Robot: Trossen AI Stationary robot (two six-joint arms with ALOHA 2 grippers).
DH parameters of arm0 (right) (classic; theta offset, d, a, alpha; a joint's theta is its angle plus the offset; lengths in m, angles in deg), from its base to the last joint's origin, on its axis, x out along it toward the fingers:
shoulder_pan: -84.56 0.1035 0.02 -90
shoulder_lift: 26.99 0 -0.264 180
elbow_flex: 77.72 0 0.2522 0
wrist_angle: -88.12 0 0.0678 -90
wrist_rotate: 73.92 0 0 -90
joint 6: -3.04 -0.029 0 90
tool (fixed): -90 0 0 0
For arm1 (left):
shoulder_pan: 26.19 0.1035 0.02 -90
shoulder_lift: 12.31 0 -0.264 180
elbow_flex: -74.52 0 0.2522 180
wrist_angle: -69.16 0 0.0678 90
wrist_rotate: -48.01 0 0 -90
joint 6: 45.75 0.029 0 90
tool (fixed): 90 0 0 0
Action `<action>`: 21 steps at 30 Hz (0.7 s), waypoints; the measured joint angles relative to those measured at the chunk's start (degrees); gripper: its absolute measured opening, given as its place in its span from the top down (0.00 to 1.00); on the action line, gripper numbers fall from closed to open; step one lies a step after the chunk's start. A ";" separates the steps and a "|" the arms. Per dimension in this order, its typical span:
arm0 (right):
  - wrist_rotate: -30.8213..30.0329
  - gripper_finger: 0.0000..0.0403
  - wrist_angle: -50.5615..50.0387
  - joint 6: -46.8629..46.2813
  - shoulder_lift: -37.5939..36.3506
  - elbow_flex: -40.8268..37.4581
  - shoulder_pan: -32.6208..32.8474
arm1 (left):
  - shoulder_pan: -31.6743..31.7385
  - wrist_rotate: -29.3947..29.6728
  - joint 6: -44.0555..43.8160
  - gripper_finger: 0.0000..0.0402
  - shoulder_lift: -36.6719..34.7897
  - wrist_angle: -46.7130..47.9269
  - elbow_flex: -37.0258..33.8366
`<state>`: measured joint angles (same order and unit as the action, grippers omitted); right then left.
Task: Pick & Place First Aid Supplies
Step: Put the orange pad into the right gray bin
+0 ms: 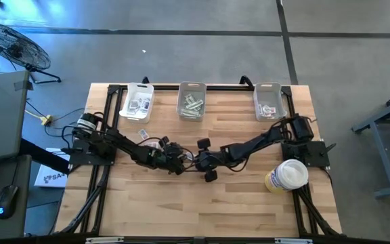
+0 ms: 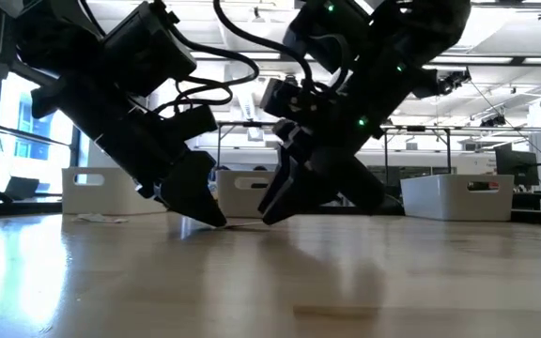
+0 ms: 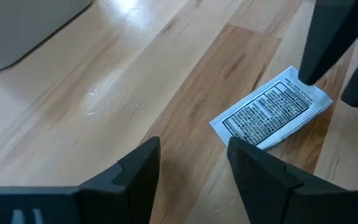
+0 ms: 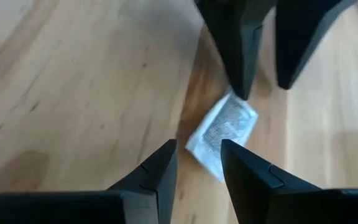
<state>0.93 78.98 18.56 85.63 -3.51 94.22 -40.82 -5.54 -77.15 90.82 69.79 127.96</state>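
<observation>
Packet (image 3: 271, 110): a small white paper packet, printed side up, lies flat on the bare wood near the middle of the table (image 1: 181, 210); both arms have their tips down at it from opposite sides, so it sits between the two pincers and is not lifted.

Left gripper (image 3: 191, 165): low over the wood just short of the packet; its two fingers stand a narrow way apart with nothing between them; it points at the packet's near end, which reads to me as lining up for a pinch or bracing the packet from sliding.

Right gripper (image 4: 197, 163): comes in from the other side, fingers a little apart and empty; in the left wrist view one of its tips touches or nearly touches the packet's far corner, likely to pin or tip the flat paper so an edge can be caught.

Why both arms: a packet this thin lies flush on the wood and gives one pincer little to bite; that is my guess.

Stray packets (image 1: 142, 133): two on the wood near the left bin.

Tub (image 1: 287, 175): white and yellow, beside the right arm's base.

Bins: left bin (image 1: 137, 102), middle bin (image 1: 191, 100) and right bin (image 1: 269, 102) stand along the far edge, each already holding packets; the one on the table looks bound for one of them.
</observation>
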 joint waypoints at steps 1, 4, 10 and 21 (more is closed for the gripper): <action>0.99 0.70 0.12 -0.07 0.00 -0.26 -0.28 | 0.00 -0.01 0.27 0.52 0.03 -0.42 -0.04; 3.35 0.69 0.01 -1.39 -0.02 -1.19 -1.20 | 0.02 -0.28 1.57 0.52 0.15 -2.15 -0.10; 4.90 0.69 1.28 -3.71 -0.24 -3.63 -2.71 | 0.02 -0.17 3.90 0.52 -0.59 -3.19 -0.17; 8.15 0.75 3.03 -4.81 -0.26 -4.71 -3.80 | 0.00 2.12 9.24 0.52 -7.15 2.69 3.33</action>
<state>9.08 82.01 13.76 85.37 -8.21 90.42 -40.82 -3.42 -67.91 83.67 72.47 131.29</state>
